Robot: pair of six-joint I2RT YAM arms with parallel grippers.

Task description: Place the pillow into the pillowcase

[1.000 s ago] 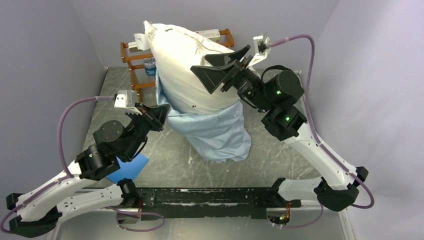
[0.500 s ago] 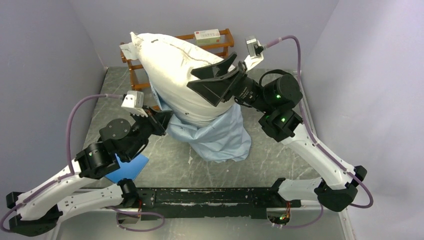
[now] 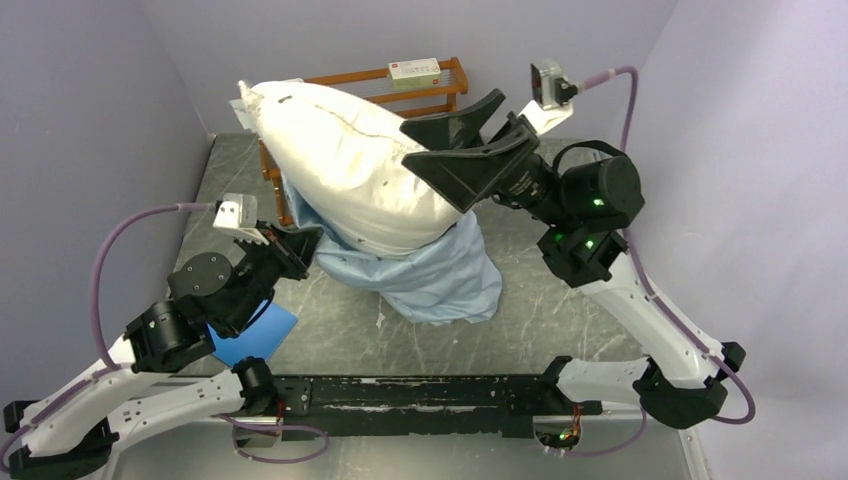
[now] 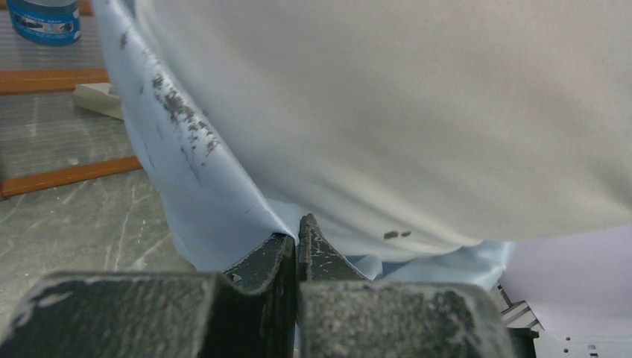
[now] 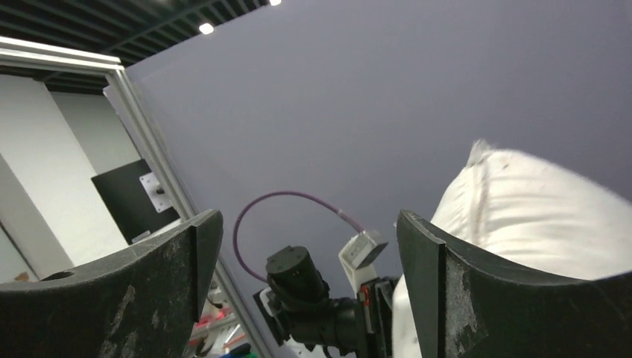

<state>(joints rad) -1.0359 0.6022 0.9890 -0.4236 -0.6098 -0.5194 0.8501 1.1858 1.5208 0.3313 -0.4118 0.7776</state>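
The big white pillow [image 3: 340, 160] leans over to the left, its lower end sunk into the light blue pillowcase [image 3: 440, 280] that bunches on the table. My left gripper [image 3: 305, 245] is shut on the pillowcase's left edge, and in the left wrist view the blue pillowcase [image 4: 194, 194] runs into the closed tips of the left gripper [image 4: 296, 237] beneath the pillow [image 4: 410, 112]. My right gripper [image 3: 415, 143] is raised at the pillow's right side, open. In the right wrist view the gap of the right gripper [image 5: 309, 224] holds nothing, and the pillow [image 5: 536, 216] lies outside the right finger.
A wooden rack [image 3: 440, 85] with a small box [image 3: 413, 70] stands behind the pillow at the back wall. A blue bottle [image 4: 45, 19] sits by the rack. A flat bright-blue rectangle [image 3: 262, 335] lies under the left arm.
The pillow has tipped further left. My right gripper has lifted and swung up to the right along the pillow. The left arm barely moved, still gripping the pillowcase.
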